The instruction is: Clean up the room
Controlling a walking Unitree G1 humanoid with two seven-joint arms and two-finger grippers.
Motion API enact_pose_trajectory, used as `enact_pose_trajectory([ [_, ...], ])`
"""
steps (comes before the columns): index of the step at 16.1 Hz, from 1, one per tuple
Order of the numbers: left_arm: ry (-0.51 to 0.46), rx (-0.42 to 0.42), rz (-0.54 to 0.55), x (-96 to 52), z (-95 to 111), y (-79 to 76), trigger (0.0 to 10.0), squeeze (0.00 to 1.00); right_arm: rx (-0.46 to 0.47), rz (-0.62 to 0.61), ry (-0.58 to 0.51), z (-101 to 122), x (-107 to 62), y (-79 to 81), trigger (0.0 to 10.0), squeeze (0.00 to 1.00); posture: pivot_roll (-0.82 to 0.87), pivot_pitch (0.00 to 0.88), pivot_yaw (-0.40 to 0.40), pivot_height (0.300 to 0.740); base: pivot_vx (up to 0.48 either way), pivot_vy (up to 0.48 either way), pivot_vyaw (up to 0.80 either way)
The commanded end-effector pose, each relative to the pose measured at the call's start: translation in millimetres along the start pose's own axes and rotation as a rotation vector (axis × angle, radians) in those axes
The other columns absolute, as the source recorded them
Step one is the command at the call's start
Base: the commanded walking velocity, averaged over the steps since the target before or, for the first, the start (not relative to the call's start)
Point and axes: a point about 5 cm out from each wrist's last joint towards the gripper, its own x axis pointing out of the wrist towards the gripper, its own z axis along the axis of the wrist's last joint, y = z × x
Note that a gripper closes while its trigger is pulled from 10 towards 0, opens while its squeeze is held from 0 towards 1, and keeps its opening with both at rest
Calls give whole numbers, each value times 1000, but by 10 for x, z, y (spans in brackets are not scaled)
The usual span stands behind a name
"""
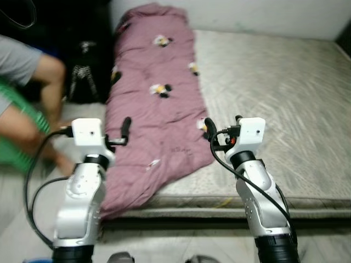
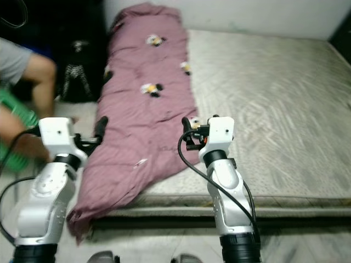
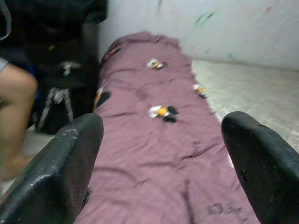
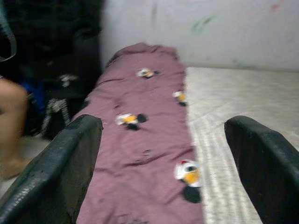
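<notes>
Robot is standing at the foot of a low bed, both arms raised forward at about the same height. A mauve blanket (image 1: pixel 156 104) with small yellow-and-black cartoon prints is lying lengthwise along the left portion of the mattress (image 1: pixel 274 93), its near end hanging over the front edge toward the floor and its left side drooping off the mattress. The rest of the mattress, pale and patterned, is showing uncovered to the right of the blanket. The left gripper (image 3: pixel 161 161) is hovering over the blanket's near left part, fingers spread wide apart with nothing between them; the fabric is running away from it toward the wall. The right gripper (image 4: pixel 163 161) is hovering above the blanket's right edge where it meets bare mattress, fingers likewise spread wide and holding nothing. Neither gripper is touching the fabric as far as the wrist views are showing. A person (image 1: pixel 30 93) in grey shorts is sitting to the robot's left, bare knee bent, beside something green (image 1: pixel 19 139). A dark bag with a white print (image 1: pixel 82 74) is standing on the floor between the person and the bed. Head views are slightly blurred.
</notes>
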Motion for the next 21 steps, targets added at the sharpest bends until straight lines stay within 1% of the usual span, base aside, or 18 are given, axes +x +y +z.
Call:
enact_pose_trajectory([
  [1,-2,-7,-32,10,18,-78,10000,0,-16,-37,8,2,-23,-99,10000,0,-30,81,-63,740,281,0,0],
  [7,5,-10,-31,6,6,-79,10000,0,-14,-54,12,5,-21,-130,10000,0,-31,85,-62,740,268,0,0],
  [9,15,-20,-26,6,-11,-83,10000,0,-10,-54,17,-4,-26,-129,10000,0,-31,85,-62,740,0,0,0],
  [10,16,-6,-26,0,-20,-93,10000,0,11,-56,24,-13,-24,-125,10000,0,-31,85,-62,740,0,0,-800],
  [12,14,31,-28,-23,-37,-102,10000,0,-5,-57,16,2,-24,-126,10000,0,-31,80,-59,740,0,0,-691],
  [14,56,74,-3,-65,-96,-83,10000,0,-8,-55,19,-6,-40,-122,10000,0,-31,78,-56,740,0,0,0],
  [15,57,79,-13,-82,-119,-80,10000,0,-7,-54,22,-15,-49,-118,10000,0,-31,78,-56,740,0,0,0],
  [16,57,54,-45,-116,-146,-78,10000,0,-5,-52,23,-22,-60,-106,10000,0,-31,79,-53,740,0,0,0],
  [17,54,61,-28,-138,-155,-53,10000,0,-4,-52,25,-25,-67,-100,10000,0,-32,81,-52,740,0,0,0],
  [18,71,75,-5,-145,-183,-33,10000,0,-1,-54,30,-36,-77,-97,10000,0,-32,81,-52,740,0,0,0],
  [20,91,66,-17,-140,-203,-36,10000,0,8,-57,43,-58,-88,-97,10000,0,-28,84,-53,740,0,0,0],
  [21,102,39,-17,-133,-209,-43,10000,0,15,-60,51,-67,-88,-98,10000,0,-28,84,-53,740,0,0,-463],
])
